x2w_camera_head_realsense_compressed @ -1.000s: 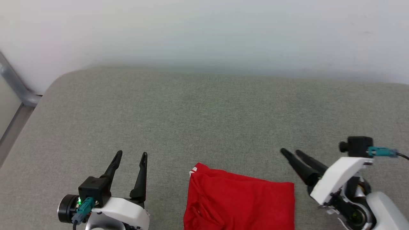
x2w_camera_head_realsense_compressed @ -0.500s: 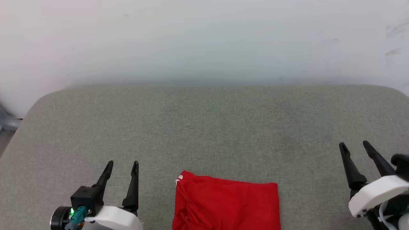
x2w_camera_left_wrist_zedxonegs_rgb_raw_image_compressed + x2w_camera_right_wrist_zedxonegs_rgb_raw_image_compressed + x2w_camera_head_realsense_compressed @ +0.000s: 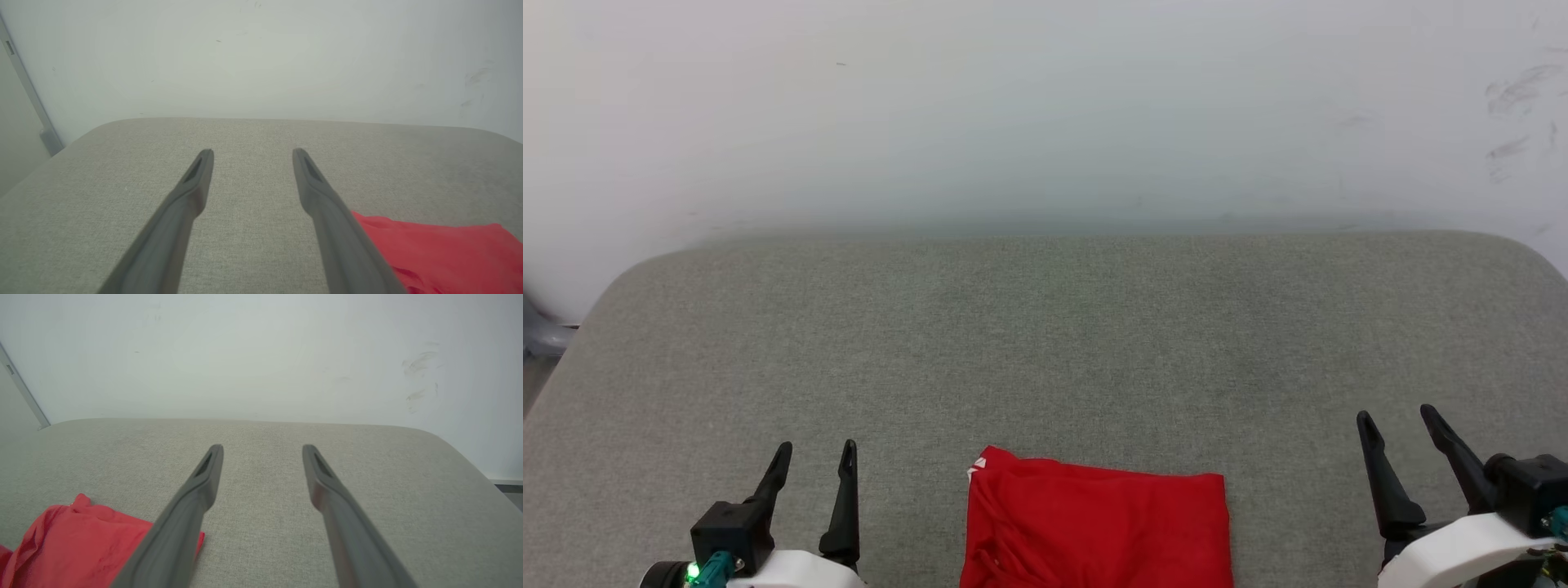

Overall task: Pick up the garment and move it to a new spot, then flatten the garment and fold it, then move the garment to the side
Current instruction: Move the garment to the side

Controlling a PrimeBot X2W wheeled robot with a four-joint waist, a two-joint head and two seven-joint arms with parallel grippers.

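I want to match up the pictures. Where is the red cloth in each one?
Head view: garment at the bottom middle, cut off by the bottom edge.
Left wrist view: garment in the lower right corner.
Right wrist view: garment in the lower left corner.
Shared landmark: the scuffs on the wall, upper right in every view.

Head camera: high, looking forward and down across the grey padded worktop (image 3: 1045,343) to the white wall (image 3: 1045,106). Wrist cameras: low and close over the worktop, each facing the wall along the left gripper (image 3: 252,151) or right gripper (image 3: 262,446). All three views share the red garment (image 3: 1094,523), worktop and wall.
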